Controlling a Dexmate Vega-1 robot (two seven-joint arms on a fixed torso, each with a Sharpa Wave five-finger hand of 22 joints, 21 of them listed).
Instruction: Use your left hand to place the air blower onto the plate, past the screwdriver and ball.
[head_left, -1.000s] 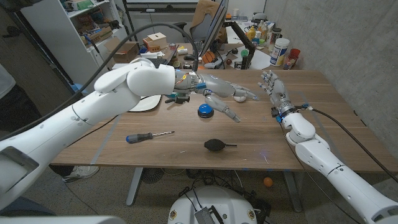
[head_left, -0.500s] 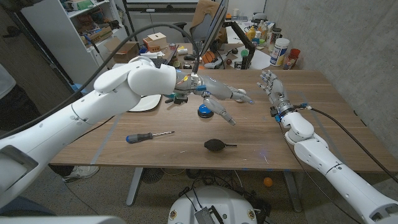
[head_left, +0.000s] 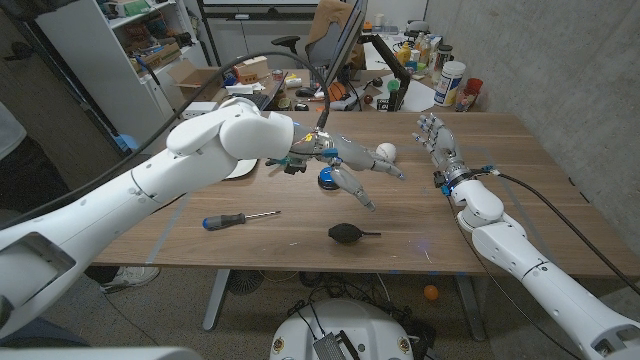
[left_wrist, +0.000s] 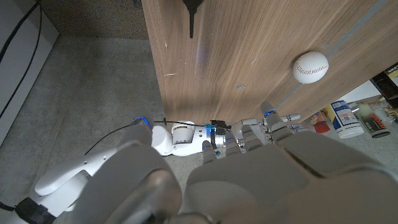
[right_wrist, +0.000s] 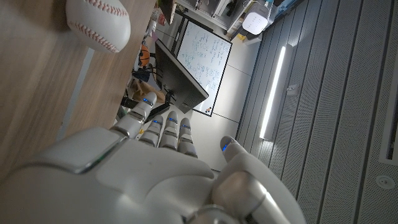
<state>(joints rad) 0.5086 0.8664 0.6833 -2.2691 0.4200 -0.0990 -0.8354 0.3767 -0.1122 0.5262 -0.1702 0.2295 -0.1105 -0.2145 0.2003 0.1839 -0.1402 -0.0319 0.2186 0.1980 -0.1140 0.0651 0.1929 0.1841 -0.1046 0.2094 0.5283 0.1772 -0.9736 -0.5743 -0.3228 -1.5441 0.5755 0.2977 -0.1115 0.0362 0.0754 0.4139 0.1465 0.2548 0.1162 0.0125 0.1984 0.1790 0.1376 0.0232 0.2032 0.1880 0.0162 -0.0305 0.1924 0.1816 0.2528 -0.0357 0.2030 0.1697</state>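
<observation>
The air blower lies on the bench near the middle of its front edge, well apart from the left hand, which hovers over the bench's middle with fingers spread, holding nothing. The blower is a small black rubber bulb with a thin nozzle pointing toward the right edge. The baseball sits just beyond the left hand's fingertips. The screwdriver lies toward the front left, and the white plate near the far left. The right hand stands empty with fingers apart, near the far right.
</observation>
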